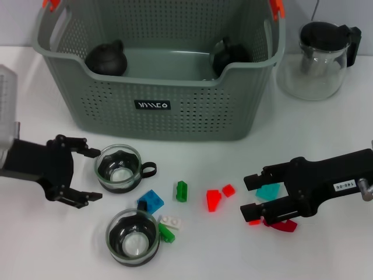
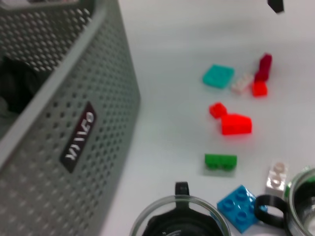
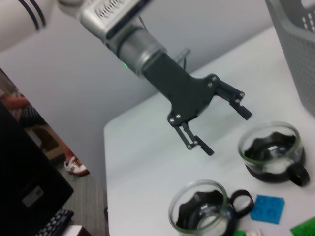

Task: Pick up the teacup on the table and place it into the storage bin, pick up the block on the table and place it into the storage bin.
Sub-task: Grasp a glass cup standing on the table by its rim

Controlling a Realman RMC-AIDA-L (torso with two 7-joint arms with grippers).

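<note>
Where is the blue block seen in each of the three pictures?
Head view: the blue block lies between the two glass cups, near the left pincer, which is open.
Left wrist view: blue block near the bottom edge, between two cups.
Right wrist view: blue block at lower right.
Shared landmark: the nearer cup's black handle.

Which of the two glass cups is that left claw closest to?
The teacup nearer the storage bin, at: the open left gripper sits right beside it. The other teacup lies farther away.

storage bin (image 1: 175,111) top cropped; dark red block (image 1: 284,226) part-hidden under right arm
</note>
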